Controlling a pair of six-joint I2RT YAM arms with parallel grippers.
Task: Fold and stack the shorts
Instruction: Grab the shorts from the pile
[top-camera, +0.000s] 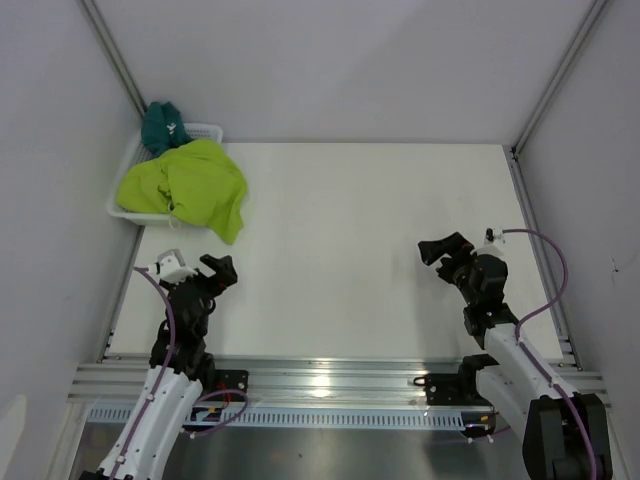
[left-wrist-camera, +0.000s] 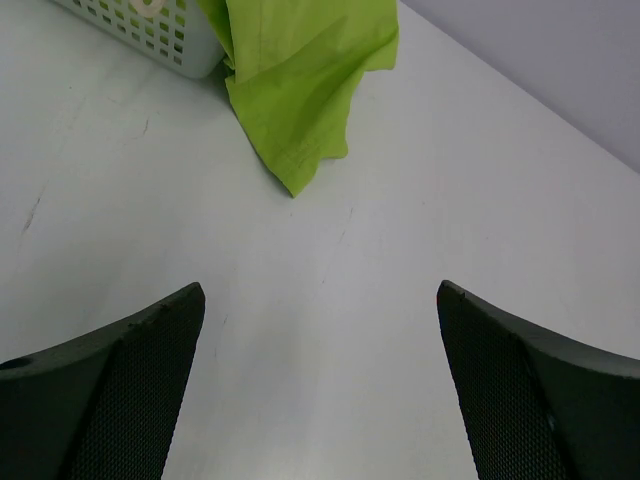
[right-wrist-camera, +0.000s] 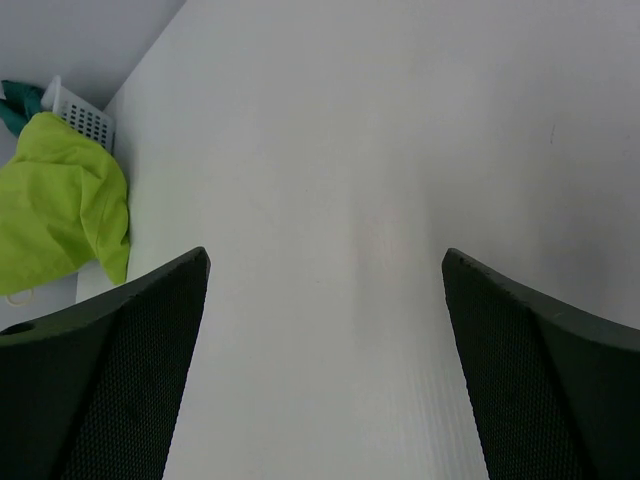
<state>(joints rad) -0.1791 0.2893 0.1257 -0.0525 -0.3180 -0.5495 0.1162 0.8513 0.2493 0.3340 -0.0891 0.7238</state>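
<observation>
Two pairs of shorts sit bunched in the upper left of the overhead view and neither is folded, so the task looks to be at its very start, with fetching the first pair as the step in hand. The lime green shorts (top-camera: 185, 185) lie heaped over the white mesh basket (top-camera: 207, 129) and cover most of it. One leg spills over the near rim onto the table (top-camera: 380, 220), and the left wrist view shows its tip resting on the tabletop just beside the basket wall. The dark teal shorts (top-camera: 162, 124) are crumpled at the basket's far end, partly under the green pair; how much of them lies inside cannot be told. The left gripper (top-camera: 217, 271), at lower left, has its jaws spread wide and holds nothing; it points toward the green fabric but is apart from it. The right gripper (top-camera: 447, 249), right of centre, is likewise wide and empty, well apart from the clothes. The next move likely calls for the left arm to reach up-frame to the draped green leg, pinch it, and drag the pair onto the bare middle of the table without tugging the light basket along.
</observation>
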